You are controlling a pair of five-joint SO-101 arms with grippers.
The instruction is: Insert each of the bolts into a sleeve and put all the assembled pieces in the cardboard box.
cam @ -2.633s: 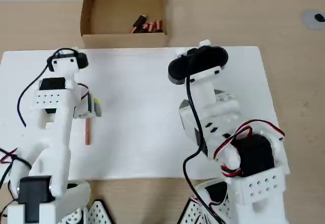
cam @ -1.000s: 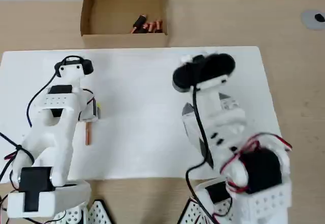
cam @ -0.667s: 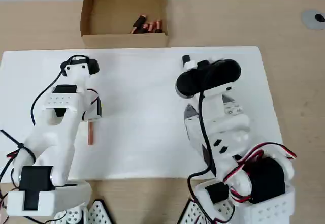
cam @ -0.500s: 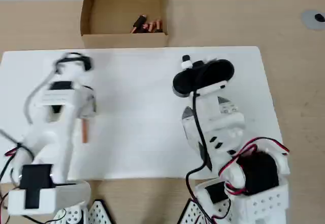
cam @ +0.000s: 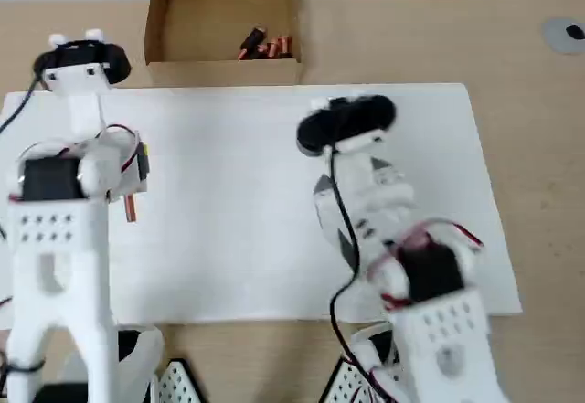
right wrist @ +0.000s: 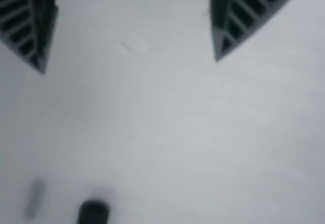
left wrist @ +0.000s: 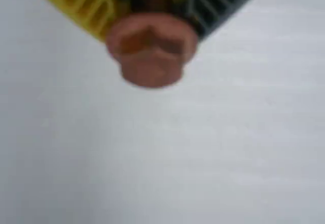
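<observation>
Left gripper [left wrist: 152, 10]: jaws pinching a copper-coloured bolt [left wrist: 151, 49], yellow finger [left wrist: 86, 5] on one side, black finger [left wrist: 223, 0] on the other. The bolt's flanged head points at my wrist camera and its shank runs back between the fingers. From the high view the bolt [cam: 131, 207] hangs below the gripper over the left part of the white sheet [cam: 238, 193]; I cannot tell whether it touches the sheet.

Right gripper [right wrist: 132, 21]: jaws spread wide, nothing between them and nothing touched, bare sheet underneath. A small dark object [right wrist: 94, 211] lies on the sheet farther off; I cannot tell what it is.

Cardboard box [cam: 155, 28]: on the table beyond the sheet's far edge, well apart from both grippers. Assembled pieces [cam: 265, 45], dark and copper, lie clustered inside near its right wall.
</observation>
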